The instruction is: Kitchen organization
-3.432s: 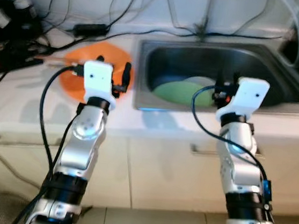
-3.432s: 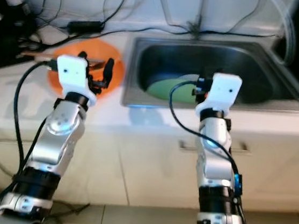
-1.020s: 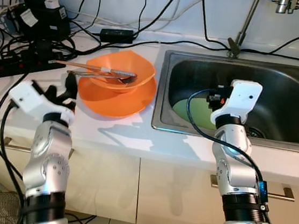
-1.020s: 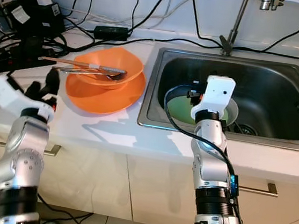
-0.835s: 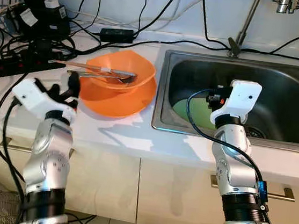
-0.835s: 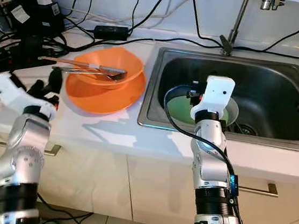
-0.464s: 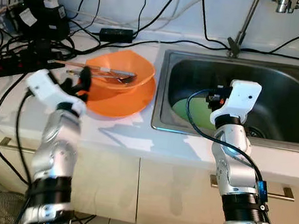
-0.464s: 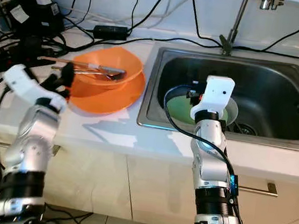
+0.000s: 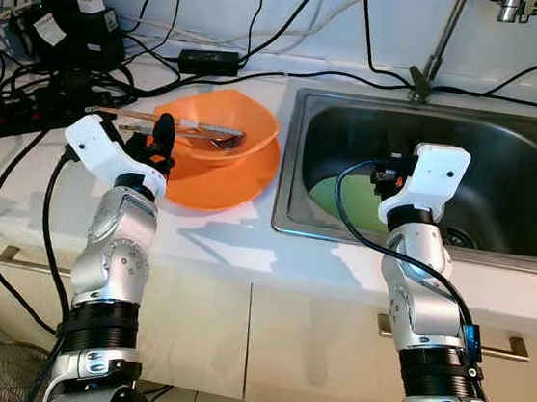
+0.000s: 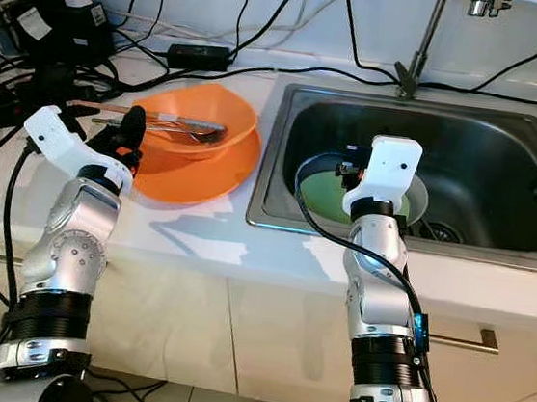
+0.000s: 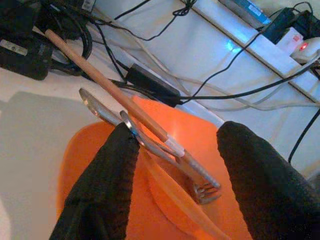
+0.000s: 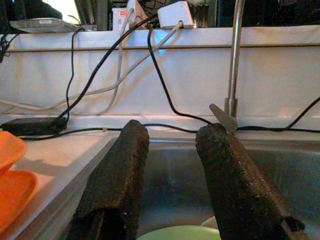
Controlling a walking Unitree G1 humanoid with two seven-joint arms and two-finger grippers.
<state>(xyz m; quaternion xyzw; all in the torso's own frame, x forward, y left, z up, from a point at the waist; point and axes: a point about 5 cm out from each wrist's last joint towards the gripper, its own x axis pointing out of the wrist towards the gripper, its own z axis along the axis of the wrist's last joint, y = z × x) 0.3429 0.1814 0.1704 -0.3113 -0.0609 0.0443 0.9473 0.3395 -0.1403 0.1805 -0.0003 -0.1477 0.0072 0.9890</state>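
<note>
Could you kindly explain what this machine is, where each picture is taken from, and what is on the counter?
This is a humanoid robot with two silver arms ending in black two-fingered grippers. Two pictures come from cameras in its head, two from its wrists. On the white counter an orange bowl sits on an orange plate, with utensils laid across the bowl. A green plate lies in the sink. The left gripper is open by the bowl; the right gripper is open over the sink. Neither holds anything.
</note>
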